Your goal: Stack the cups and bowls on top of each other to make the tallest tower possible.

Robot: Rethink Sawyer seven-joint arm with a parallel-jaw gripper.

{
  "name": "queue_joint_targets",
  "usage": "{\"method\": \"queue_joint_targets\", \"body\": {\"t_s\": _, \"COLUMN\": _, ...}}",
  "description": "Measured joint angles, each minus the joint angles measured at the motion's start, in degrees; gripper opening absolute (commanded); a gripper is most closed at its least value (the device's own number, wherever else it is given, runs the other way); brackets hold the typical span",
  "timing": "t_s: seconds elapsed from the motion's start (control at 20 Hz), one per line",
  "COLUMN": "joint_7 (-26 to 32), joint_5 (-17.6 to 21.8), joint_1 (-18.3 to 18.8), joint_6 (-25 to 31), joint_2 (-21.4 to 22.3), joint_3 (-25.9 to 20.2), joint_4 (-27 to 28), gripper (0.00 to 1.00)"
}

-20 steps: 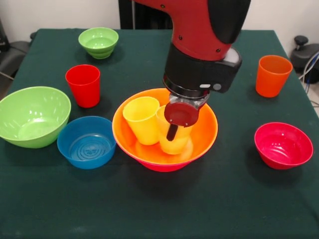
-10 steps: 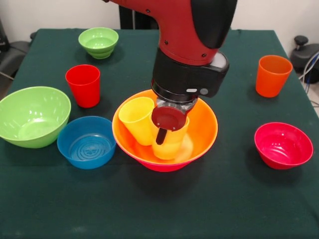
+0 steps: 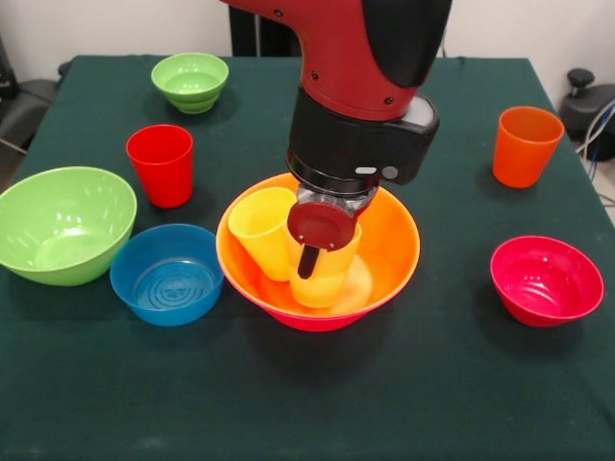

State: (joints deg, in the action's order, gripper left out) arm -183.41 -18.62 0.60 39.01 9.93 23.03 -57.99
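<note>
Green cloth carries the orange bowl [image 3: 389,254], where the gripper [image 3: 317,252], pinching one yellow cup [image 3: 325,279], has slid it up against the other [image 3: 258,230], tilting that one outward, but nesting doesn't look near.

2 cups [image 3: 264,230] side by side inside large bowl [image 3: 389,250] at table [image 3: 307,403] centre; tool [image 3: 309,261] above them.

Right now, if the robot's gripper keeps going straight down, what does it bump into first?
Most likely the yellow cup right under the gripper, inside the orange bowl. It may already be touching that cup; depth is hard to judge from this view.
</note>
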Motion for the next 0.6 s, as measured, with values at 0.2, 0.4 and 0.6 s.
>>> {"method": "queue_joint_targets", "body": {"t_s": 0.2, "joint_7": 0.00, "joint_5": 0.00, "joint_1": 0.17, "joint_6": 0.00, "joint_2": 0.19, "joint_3": -0.24, "joint_4": 0.00, "gripper": 0.00}}
{"method": "queue_joint_targets", "body": {"t_s": 0.4, "joint_7": 0.00, "joint_5": 0.01, "joint_1": 0.53, "joint_6": 0.00, "joint_2": 0.78, "joint_3": -0.78, "joint_4": -0.01, "gripper": 0.00}}
{"method": "queue_joint_targets", "body": {"t_s": 0.6, "joint_7": 0.00, "joint_5": 0.01, "joint_1": 0.79, "joint_6": 0.00, "joint_2": 1.24, "joint_3": -1.31, "joint_4": -0.01, "gripper": 0.00}}
